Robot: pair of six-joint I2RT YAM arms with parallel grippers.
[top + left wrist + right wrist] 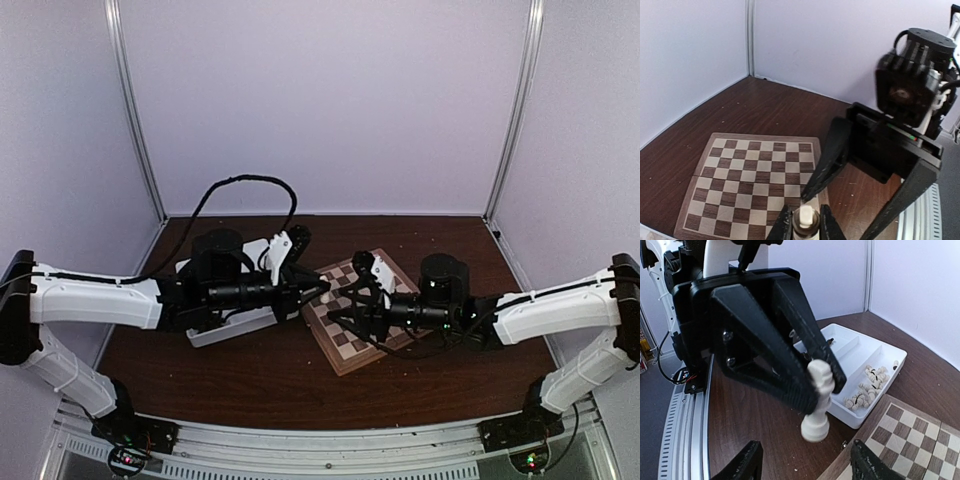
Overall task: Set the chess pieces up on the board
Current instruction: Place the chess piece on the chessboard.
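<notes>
My left gripper [805,222] is shut on the head of a cream-white chess piece [818,405]. It holds the piece upright in the air, over the brown table by the board's [747,175] near corner. In the right wrist view the left gripper's black fingers [790,375] pinch the piece's top and its round base hangs free. My right gripper [805,462] faces it with its jaws wide apart and nothing between them. From above, both grippers meet at the board's [352,347] left edge. No pieces stand on the squares I can see.
A white compartmented tray [862,416] sits left of the board, with several small cream pieces [867,386] in one section. In the top view the left arm covers most of the tray [232,327]. White walls enclose the table on three sides.
</notes>
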